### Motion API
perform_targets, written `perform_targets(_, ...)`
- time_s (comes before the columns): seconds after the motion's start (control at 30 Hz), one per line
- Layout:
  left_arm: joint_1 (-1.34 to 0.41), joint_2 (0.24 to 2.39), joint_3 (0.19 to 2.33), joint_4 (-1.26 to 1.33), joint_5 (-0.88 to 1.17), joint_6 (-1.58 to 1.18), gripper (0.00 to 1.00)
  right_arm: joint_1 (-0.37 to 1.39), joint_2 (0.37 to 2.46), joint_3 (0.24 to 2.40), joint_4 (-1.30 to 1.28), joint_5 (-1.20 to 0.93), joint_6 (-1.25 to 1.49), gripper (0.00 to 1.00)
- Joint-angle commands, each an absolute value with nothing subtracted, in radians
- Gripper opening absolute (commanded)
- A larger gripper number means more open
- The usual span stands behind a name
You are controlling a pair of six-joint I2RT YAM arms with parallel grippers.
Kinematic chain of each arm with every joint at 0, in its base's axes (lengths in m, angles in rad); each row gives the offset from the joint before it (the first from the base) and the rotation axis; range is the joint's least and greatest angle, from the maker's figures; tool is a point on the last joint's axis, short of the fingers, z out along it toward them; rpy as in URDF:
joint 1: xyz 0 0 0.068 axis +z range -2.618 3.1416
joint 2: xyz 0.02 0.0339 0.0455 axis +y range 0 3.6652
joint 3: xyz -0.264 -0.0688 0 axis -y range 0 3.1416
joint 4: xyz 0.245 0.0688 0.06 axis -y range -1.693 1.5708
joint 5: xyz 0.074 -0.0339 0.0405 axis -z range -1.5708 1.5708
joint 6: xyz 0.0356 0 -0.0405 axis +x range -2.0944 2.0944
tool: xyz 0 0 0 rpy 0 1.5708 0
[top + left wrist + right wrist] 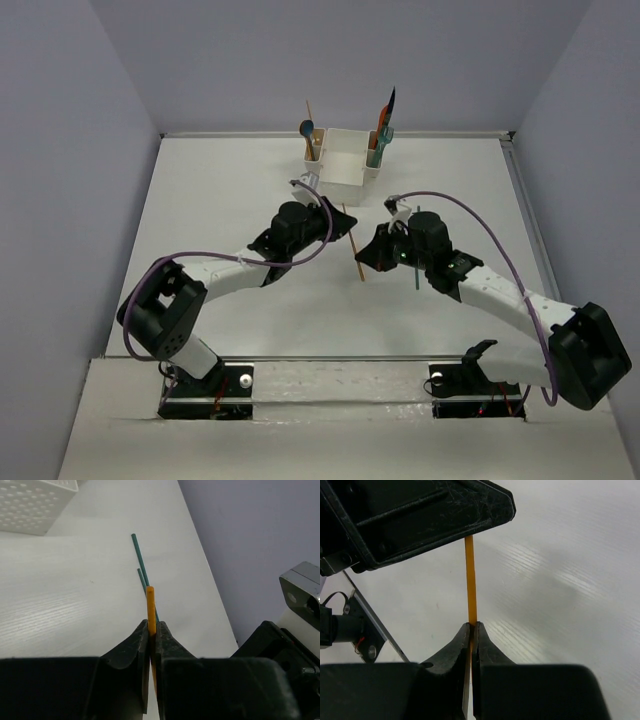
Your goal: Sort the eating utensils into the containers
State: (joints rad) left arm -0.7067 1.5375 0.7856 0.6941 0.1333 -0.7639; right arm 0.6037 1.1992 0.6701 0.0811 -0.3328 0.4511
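Note:
A slim orange chopstick (pixel 354 245) hangs slanted over the middle of the table, and both grippers hold it. My left gripper (pixel 338 218) is shut on its far end, with the stick (pixel 150 607) poking out past the fingertips (pixel 153 627). Nearer to me, my right gripper (pixel 368 255) is shut on the stick (pixel 470 585), pinching it at the tips (pixel 472 627). The white caddy (pixel 345 172) stands at the back. A blue spoon (pixel 307 128) is in its left compartment, and orange, dark and teal utensils (pixel 383 125) are in its right one. Two teal chopsticks (pixel 141 562) lie on the table.
In the top view a teal chopstick (pixel 416 262) shows beside the right arm. The perforated wall of the caddy (pixel 30 505) shows in the left wrist view's upper left corner. Grey walls enclose the table on three sides. The left gripper's body (pixel 420 515) looms close above the right one.

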Motion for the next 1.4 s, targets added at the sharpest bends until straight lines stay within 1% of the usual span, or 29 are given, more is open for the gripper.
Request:
perform_targets(0.0, -0.701, 1.482, 0.822, 0.670, 0.068, -0.703, 0.00, 0.611, 1.178, 0.663, 0.153, -0.313, 0.479, 0.12)
perform_targets(0.1, -0.701, 1.460, 0.838, 0.629, 0.040, -0.675, 0.00, 0.611, 1.163, 0.661, 0.158, -0.314, 0.495, 0.38)
perform_targets(0.13, -0.701, 1.454, 0.844, 0.617, 0.013, -0.667, 0.00, 0.611, 1.155, 0.660, 0.158, -0.314, 0.497, 0.50)
perform_targets(0.17, -0.701, 1.444, 0.856, 0.598, 0.009, -0.661, 0.00, 0.611, 1.135, 0.658, 0.156, -0.314, 0.500, 0.56)
perform_targets(0.2, -0.701, 1.439, 0.864, 0.586, -0.042, -0.643, 0.00, 0.611, 1.120, 0.652, 0.152, -0.313, 0.500, 0.68)
perform_targets(0.27, -0.690, 1.430, 0.903, 0.546, -0.078, -0.623, 0.00, 0.611, 1.068, 0.649, 0.132, -0.310, 0.500, 0.78)
perform_targets(0.3, -0.690, 1.428, 0.917, 0.534, -0.101, -0.614, 0.00, 0.611, 1.048, 0.649, 0.121, -0.295, 0.496, 0.85)
perform_targets(0.37, -0.680, 1.425, 0.968, 0.514, -0.156, -0.586, 0.00, 0.611, 1.008, 0.640, 0.100, -0.272, 0.485, 0.90)
perform_targets(0.4, -0.652, 1.425, 0.988, 0.496, -0.187, -0.577, 0.00, 0.611, 0.971, 0.634, 0.081, -0.246, 0.480, 0.91)
perform_targets(0.43, -0.643, 1.427, 1.009, 0.488, -0.187, -0.568, 0.00, 0.611, 0.956, 0.624, 0.074, -0.232, 0.477, 0.91)
perform_targets(0.53, -0.591, 1.465, 1.136, 0.445, -0.274, -0.522, 0.00, 0.611, 0.913, 0.577, 0.077, -0.203, 0.477, 0.91)
perform_targets(0.57, -0.580, 1.483, 1.219, 0.434, -0.294, -0.493, 0.00, 0.611, 0.907, 0.563, 0.081, -0.195, 0.485, 0.91)
perform_targets(0.63, -0.551, 1.549, 1.314, 0.393, -0.354, -0.456, 0.00, 0.611, 0.881, 0.525, 0.097, -0.184, 0.495, 0.91)
perform_targets(0.67, -0.539, 1.606, 1.418, 0.362, -0.366, -0.421, 0.00, 0.611, 0.873, 0.502, 0.112, -0.186, 0.500, 0.91)
perform_targets(0.73, -0.519, 1.666, 1.524, 0.338, -0.382, -0.388, 0.00, 0.611, 0.859, 0.488, 0.115, -0.184, 0.502, 0.91)
perform_targets(0.77, -0.508, 1.734, 1.636, 0.309, -0.382, -0.359, 0.00, 0.611, 0.850, 0.482, 0.115, -0.184, 0.503, 0.91)
perform_targets(0.83, -0.494, 1.810, 1.751, 0.272, -0.403, -0.327, 0.00, 0.611, 0.845, 0.476, 0.112, -0.181, 0.499, 0.91)
perform_targets(0.87, -0.483, 1.881, 1.857, 0.247, -0.413, -0.310, 0.00, 0.611, 0.845, 0.476, 0.109, -0.179, 0.492, 0.91)
perform_targets(0.93, -0.483, 1.949, 1.986, 0.232, -0.428, -0.257, 0.00, 0.611, 0.842, 0.468, 0.118, -0.179, 0.489, 0.91)
perform_targets(1.07, -0.483, 2.109, 2.156, 0.198, -0.462, -0.193, 0.00, 0.611, 0.851, 0.466, 0.130, -0.186, 0.480, 0.92)
perform_targets(1.27, -0.463, 2.226, 2.296, 0.210, -0.497, -0.129, 0.00, 0.611, 0.882, 0.443, 0.173, -0.204, 0.486, 0.92)
perform_targets(1.37, -0.463, 2.261, 2.329, 0.215, -0.492, -0.115, 0.00, 0.611, 0.902, 0.439, 0.187, -0.203, 0.486, 0.92)
